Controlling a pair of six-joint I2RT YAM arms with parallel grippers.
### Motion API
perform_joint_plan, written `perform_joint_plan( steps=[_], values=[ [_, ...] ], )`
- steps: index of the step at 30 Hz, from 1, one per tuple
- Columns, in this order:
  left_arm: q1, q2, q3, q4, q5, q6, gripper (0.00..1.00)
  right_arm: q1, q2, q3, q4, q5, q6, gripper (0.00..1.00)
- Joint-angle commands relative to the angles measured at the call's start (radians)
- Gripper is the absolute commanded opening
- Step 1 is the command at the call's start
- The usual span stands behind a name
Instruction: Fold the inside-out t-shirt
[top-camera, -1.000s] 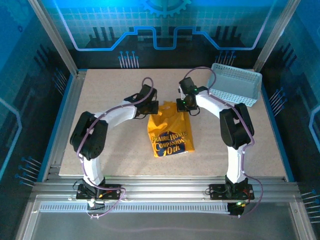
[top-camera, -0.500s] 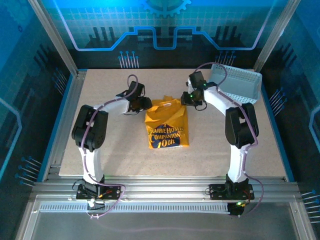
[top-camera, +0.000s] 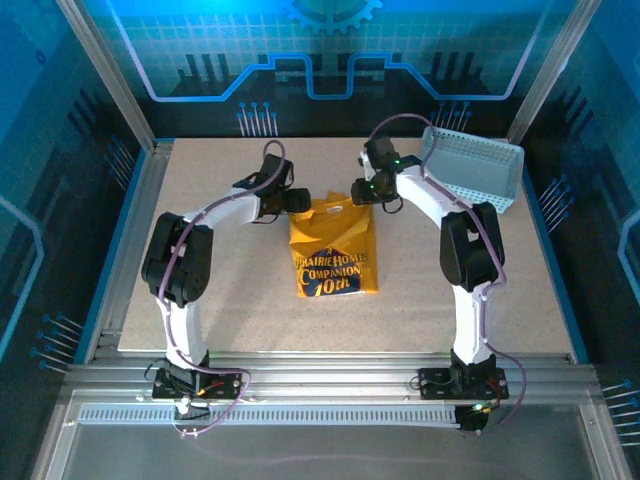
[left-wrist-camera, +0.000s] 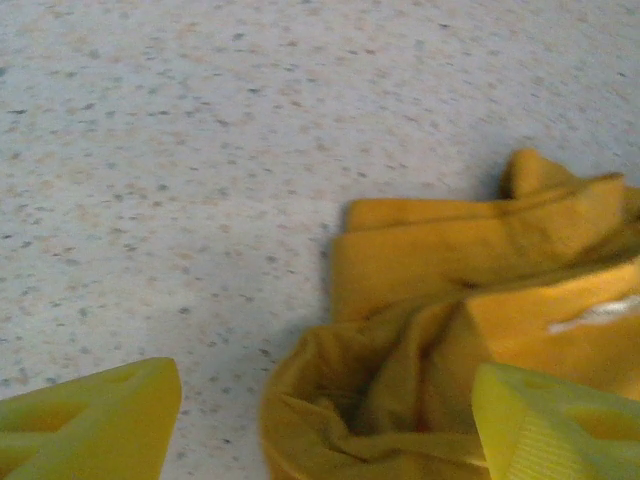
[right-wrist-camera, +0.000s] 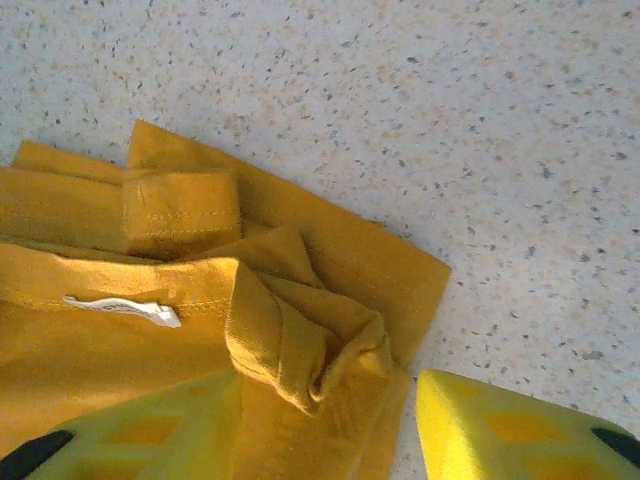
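- Two far corners of the t-shirt (top-camera: 335, 250) are each attended by an arm. The shirt lies as a flat, folded oblong near the middle of the table (top-camera: 200, 320), somewhat closer to the far edge, with its printed side up.
- The left gripper (top-camera: 297, 200) sits at the shirt's far left corner. Its fingers (left-wrist-camera: 90, 420) are spread wide, with rumpled cloth lying loose between them and nothing pinched.
- The right gripper (top-camera: 362, 192) sits at the far right corner with its jaws partly apart. A bunched hem lies between them, seemingly not clamped.
- The white tag (right-wrist-camera: 125, 308) lies along the collar seam close to the right fingers.
- The cloth looks light, soft and limp. It would likely sag, crease and trail when lifted, and it will not break.
- The stitched hems and sleeve cuffs look like the best places to hold, being thicker and less likely to slip.
- The basket (top-camera: 470, 170) stands at the table's far right corner, well apart from the shirt.
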Motion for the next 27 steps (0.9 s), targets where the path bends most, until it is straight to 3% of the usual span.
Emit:
perform_joint_plan(
  steps=[1, 7, 10, 15, 20, 27],
  values=[
    [-0.050, -0.041, -0.024, 0.022, -0.045, 0.095, 0.78, 0.034, 0.051, 0.038, -0.033, 0.044, -0.057, 0.50],
    [-0.072, 0.041, 0.052, -0.039, -0.080, 0.122, 0.72, 0.044, 0.122, 0.106, -0.071, 0.081, -0.050, 0.46],
    [-0.075, 0.053, 0.058, -0.041, -0.096, 0.117, 0.59, 0.044, 0.139, 0.120, -0.073, 0.089, -0.052, 0.41],
    [-0.071, 0.057, 0.072, -0.034, -0.146, 0.097, 0.35, 0.042, 0.143, 0.135, -0.073, 0.096, -0.048, 0.15],
    [-0.048, 0.069, 0.121, -0.045, -0.150, 0.054, 0.17, 0.031, 0.108, 0.150, -0.084, 0.092, -0.041, 0.08],
    [0.020, 0.095, 0.173, -0.050, -0.060, -0.037, 0.14, -0.012, 0.095, 0.184, -0.108, 0.039, -0.022, 0.07]
  ],
)
